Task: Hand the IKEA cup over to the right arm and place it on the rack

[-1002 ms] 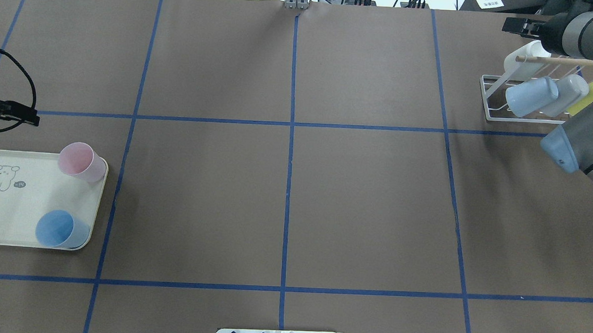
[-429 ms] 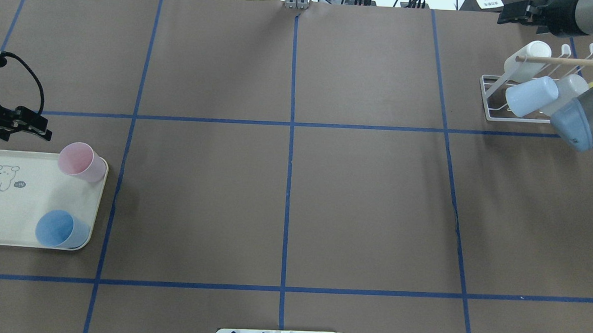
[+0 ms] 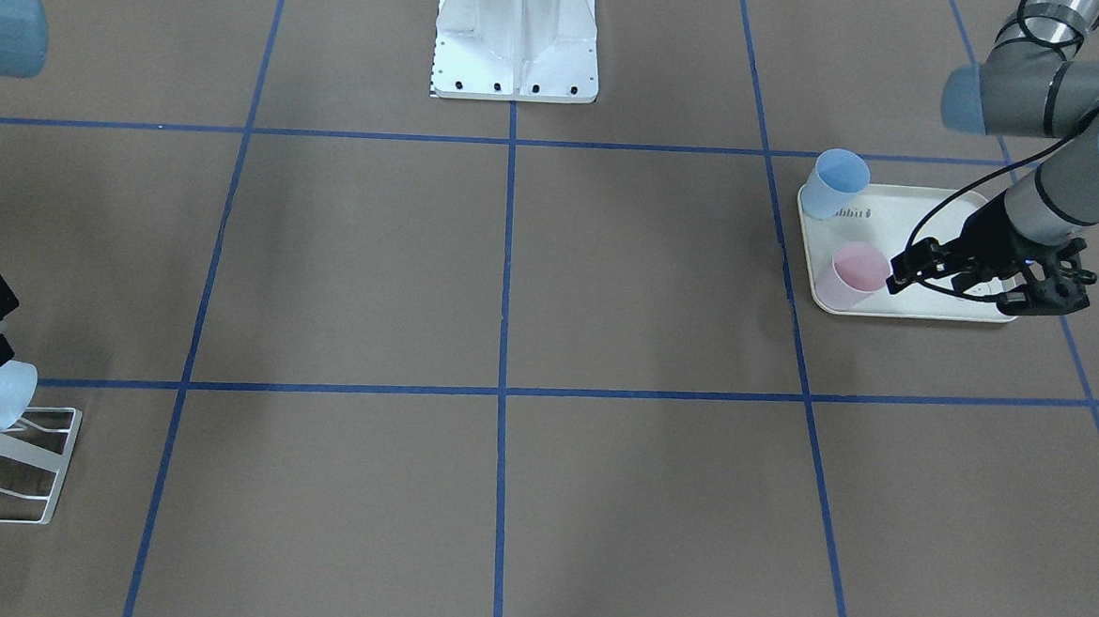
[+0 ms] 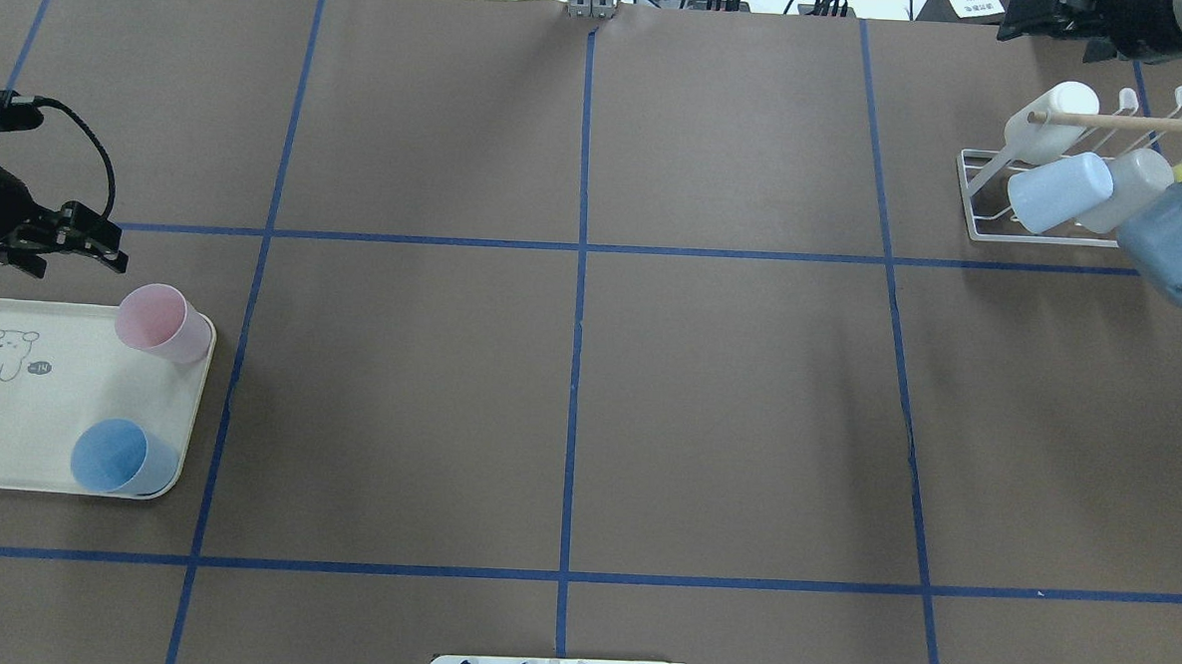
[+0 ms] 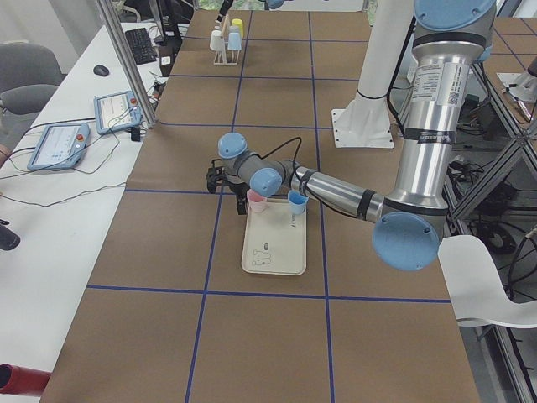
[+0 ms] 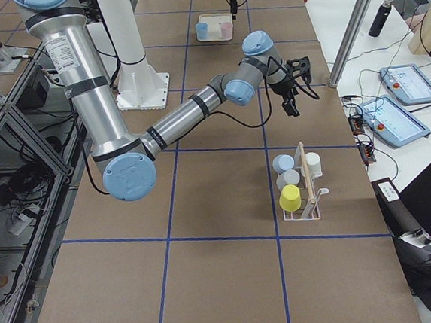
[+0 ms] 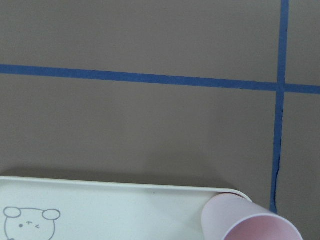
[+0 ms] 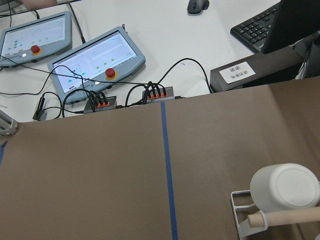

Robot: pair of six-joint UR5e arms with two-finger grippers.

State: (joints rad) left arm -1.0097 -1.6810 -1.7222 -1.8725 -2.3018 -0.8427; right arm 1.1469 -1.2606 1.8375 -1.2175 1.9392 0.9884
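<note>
A pink cup (image 4: 158,321) and a blue cup (image 4: 117,456) stand upright on the cream tray (image 4: 39,418) at the left. My left gripper (image 4: 111,246) hovers open just beyond the pink cup (image 3: 857,276), apart from it, with nothing between its fingers. The left wrist view catches much of the pink cup and part of the tray. The white rack (image 4: 976,204) at the far right carries several cups on its pegs. The right arm's gripper (image 4: 1006,21) hangs beyond the rack near the table's far edge; it looks open and holds nothing.
On the rack hang a white cup (image 4: 1054,118), a pale blue one (image 4: 1056,191), a grey one (image 4: 1136,186) and a yellow one (image 6: 290,198). The right arm's elbow (image 4: 1168,242) overlaps the rack's near corner. Touch pendants and cables (image 8: 100,55) lie past the far edge.
My left gripper has moved rightward and closer to the pink cup. The right gripper has drawn back from the rack toward the far edge. The cups have not moved.
</note>
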